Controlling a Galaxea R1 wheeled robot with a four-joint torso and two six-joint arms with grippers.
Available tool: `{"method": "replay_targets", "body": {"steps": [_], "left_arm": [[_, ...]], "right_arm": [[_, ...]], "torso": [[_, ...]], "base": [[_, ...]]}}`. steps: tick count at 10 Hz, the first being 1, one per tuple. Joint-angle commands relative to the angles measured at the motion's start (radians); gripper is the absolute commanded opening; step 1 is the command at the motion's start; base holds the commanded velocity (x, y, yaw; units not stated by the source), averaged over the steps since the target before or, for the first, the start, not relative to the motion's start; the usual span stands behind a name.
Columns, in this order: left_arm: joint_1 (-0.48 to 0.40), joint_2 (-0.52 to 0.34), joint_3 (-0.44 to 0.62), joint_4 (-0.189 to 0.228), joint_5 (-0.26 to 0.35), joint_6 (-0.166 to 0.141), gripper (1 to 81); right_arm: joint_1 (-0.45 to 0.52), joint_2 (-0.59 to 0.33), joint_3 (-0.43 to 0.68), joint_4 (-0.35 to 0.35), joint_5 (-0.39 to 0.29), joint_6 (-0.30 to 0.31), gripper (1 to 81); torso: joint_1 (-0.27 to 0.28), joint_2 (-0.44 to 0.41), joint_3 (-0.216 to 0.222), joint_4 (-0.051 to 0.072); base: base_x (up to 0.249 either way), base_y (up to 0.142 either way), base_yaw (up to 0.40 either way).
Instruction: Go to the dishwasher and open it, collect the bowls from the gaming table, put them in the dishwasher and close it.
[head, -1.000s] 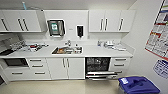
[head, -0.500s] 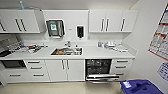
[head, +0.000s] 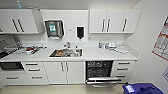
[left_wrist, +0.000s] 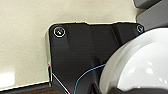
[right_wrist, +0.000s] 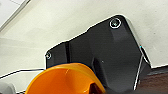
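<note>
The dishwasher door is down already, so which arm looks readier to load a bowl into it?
Probably the right. An orange bowl sits close at the right wrist, and the open dishwasher lies right of centre ahead. At the left wrist is a white rounded object, not clearly a bowl. Either arm's grip is hidden.

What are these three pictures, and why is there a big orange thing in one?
They come from a robot on wheels with two arms. One camera sits high on it and looks at a kitchen: a white counter with a sink, white cupboards, and the dishwasher with its door folded down, open. The other two cameras sit on the robot's wrists. The dark plate with round screws is part of the robot itself. The orange thing is an orange bowl, seen very close in the right wrist camera. The left wrist camera shows a white rounded shape just as close; I can't tell what it is. The jaws are hidden, so I can't say how anything is held.
</note>
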Motion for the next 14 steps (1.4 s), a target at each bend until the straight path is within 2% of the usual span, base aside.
{"method": "replay_targets", "body": {"steps": [1, 14], "left_arm": [[-0.034, -0.017, 0.004, 0.006, 0.03, 0.004, 1.0], [-0.034, -0.01, 0.004, 0.009, 0.03, 0.005, 1.0]], "right_arm": [[0.036, -0.021, 0.006, -0.016, -0.038, 0.0, 1.0], [0.034, -0.021, 0.002, -0.015, -0.038, 0.001, 1.0]], "torso": [[0.0, 0.0, 0.0, 0.0], [0.0, 0.0, 0.0, 0.0]], "base": [[0.138, 0.0, 0.0], [0.138, 0.0, 0.0]]}}
